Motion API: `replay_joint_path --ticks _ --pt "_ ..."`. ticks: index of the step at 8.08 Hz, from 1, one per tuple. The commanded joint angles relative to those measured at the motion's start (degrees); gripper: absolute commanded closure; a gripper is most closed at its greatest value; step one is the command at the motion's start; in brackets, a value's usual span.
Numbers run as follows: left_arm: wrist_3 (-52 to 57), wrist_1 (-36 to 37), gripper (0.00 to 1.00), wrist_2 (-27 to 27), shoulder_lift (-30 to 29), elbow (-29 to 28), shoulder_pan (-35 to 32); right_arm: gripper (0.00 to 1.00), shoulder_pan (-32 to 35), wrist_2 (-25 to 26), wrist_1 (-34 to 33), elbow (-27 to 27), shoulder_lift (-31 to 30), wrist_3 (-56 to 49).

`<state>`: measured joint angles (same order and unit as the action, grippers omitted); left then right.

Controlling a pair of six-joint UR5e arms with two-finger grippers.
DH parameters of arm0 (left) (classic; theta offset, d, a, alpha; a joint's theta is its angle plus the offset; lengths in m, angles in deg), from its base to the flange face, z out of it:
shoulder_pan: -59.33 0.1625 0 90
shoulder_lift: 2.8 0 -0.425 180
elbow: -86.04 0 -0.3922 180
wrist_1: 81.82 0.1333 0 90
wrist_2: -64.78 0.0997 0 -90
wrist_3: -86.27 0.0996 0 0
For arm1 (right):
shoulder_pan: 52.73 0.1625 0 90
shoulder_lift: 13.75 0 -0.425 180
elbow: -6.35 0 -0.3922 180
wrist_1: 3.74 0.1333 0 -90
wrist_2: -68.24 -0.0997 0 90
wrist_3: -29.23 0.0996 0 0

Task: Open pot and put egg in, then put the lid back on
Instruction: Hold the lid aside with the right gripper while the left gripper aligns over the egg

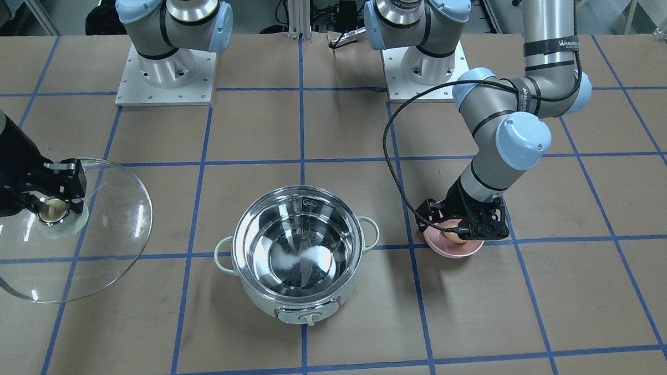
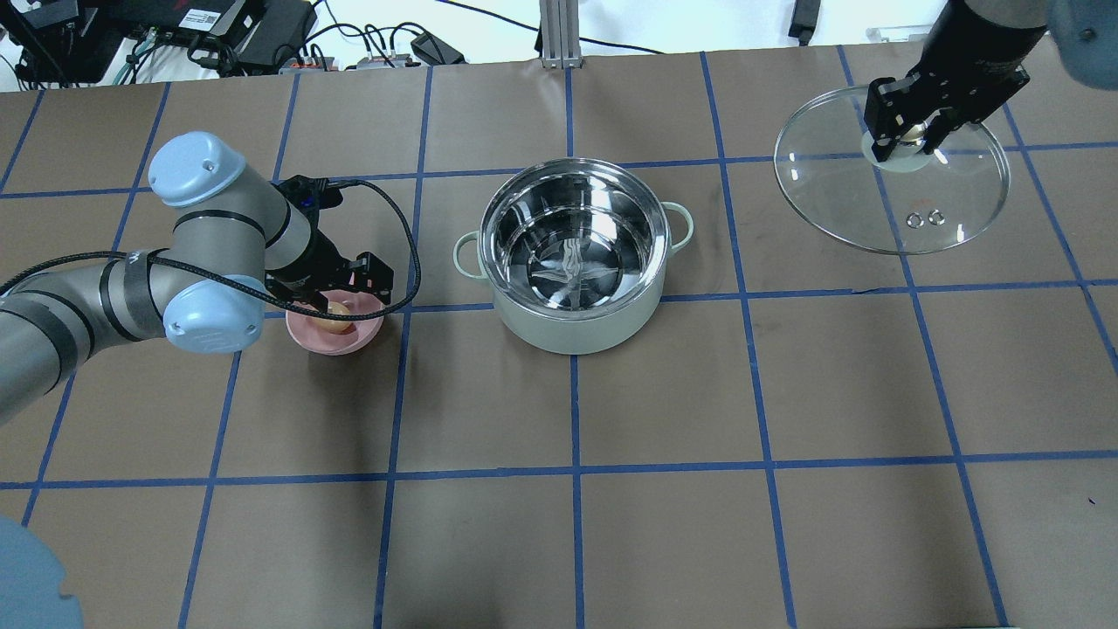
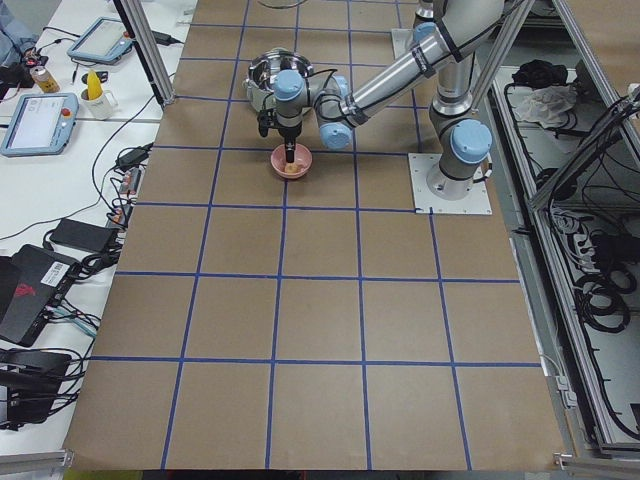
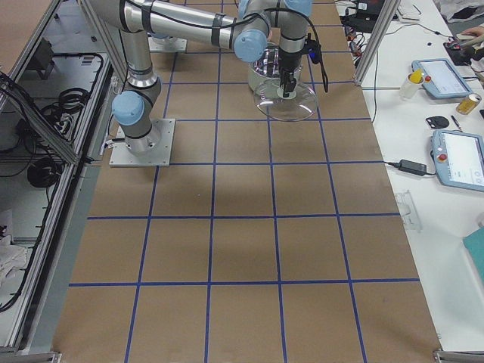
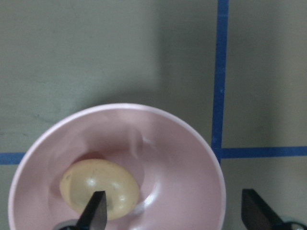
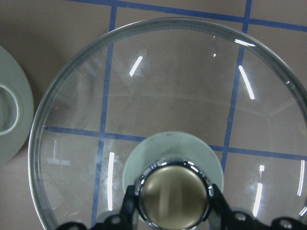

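Counter: brown paper, ruled into squares by blue tape lines.

Pot mid-counter, uncovered, steel interior empty. Lid well apart from the pot on the robot's right side. The right hand is clamped on its beige knob. The glass hangs well above the counter.

Egg lies in a pink bowl on the pot's opposite side, off-centre in the bowl. Left hand is poised low over the bowl, spread wide, gripping nothing. One fingertip sits in front of the egg itself. The other is out past the bowl's rim.

Risks, as I judge them:
- The hand is not centred on the egg. Descending as it stands, one finger may land on the shell and crack it, or nudge it so that it rolls.
- The outer finger may catch the rim and tip or drag the light bowl.
- The shell is smooth and rounded. A pinch off its middle could squirt it out, and too hard a pinch could break it.
- A drop onto the pot's bare steel could crack the egg.
- The lid hangs by its knob alone, so a swing could knock the pot's rim.

Room: an operators' bench with teach pendants runs along the counter's far side. Cables trail there, and aluminium frame posts stand around.
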<state>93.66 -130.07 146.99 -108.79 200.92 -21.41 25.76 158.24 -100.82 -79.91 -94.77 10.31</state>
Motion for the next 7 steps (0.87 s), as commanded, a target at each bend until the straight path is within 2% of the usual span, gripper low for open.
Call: replay_joint_path --ticks 1,3,4,7 --pt "0.1 0.6 0.00 0.8 0.7 0.0 0.1 1.00 0.0 0.0 0.0 -0.1 0.1 0.0" --pt "0.2 0.9 0.00 3.5 1.0 0.0 0.0 1.00 0.0 0.0 0.1 -0.1 0.2 0.0" --pt "0.2 0.9 0.00 6.9 1.0 0.0 0.0 1.00 0.0 -0.1 0.1 -0.1 0.1 0.0" --pt "-0.2 1.2 0.00 7.4 0.8 0.1 0.0 1.00 0.0 -0.1 0.1 -0.1 0.2 0.0"
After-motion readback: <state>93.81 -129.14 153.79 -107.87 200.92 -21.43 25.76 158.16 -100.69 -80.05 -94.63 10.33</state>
